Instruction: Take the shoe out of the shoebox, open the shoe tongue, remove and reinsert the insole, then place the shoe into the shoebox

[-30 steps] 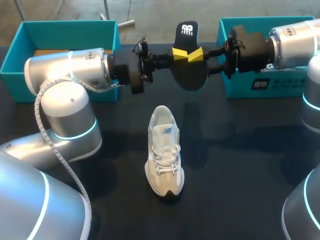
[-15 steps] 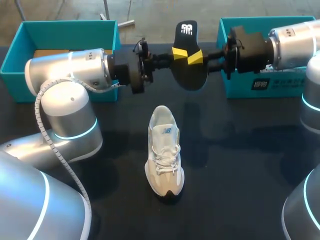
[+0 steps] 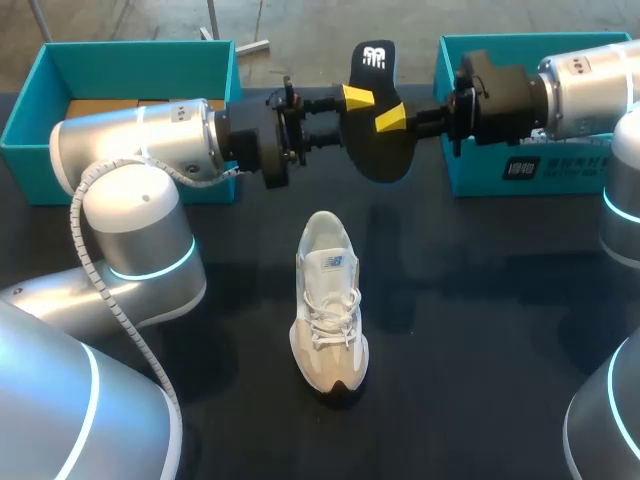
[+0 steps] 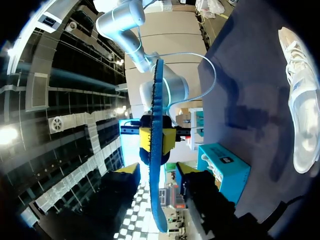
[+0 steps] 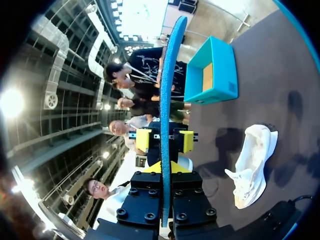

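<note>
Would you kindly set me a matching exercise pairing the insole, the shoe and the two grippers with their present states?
1. insole
2. shoe
3. left gripper
4. right gripper

A. standing sole-down on the table
B. open, a finger either side of the insole
C. shut on the insole
D. held off the table

Pairs: 1-D, 2-A, 3-B, 4-C

Quick count: one white shoe [image 3: 328,305], one black insole [image 3: 385,155], two teal boxes [image 3: 35,170] [image 3: 480,180], two arms [image 3: 140,140] [image 3: 590,95], two yellow-tipped grippers [image 3: 355,98] [image 3: 392,117].
</note>
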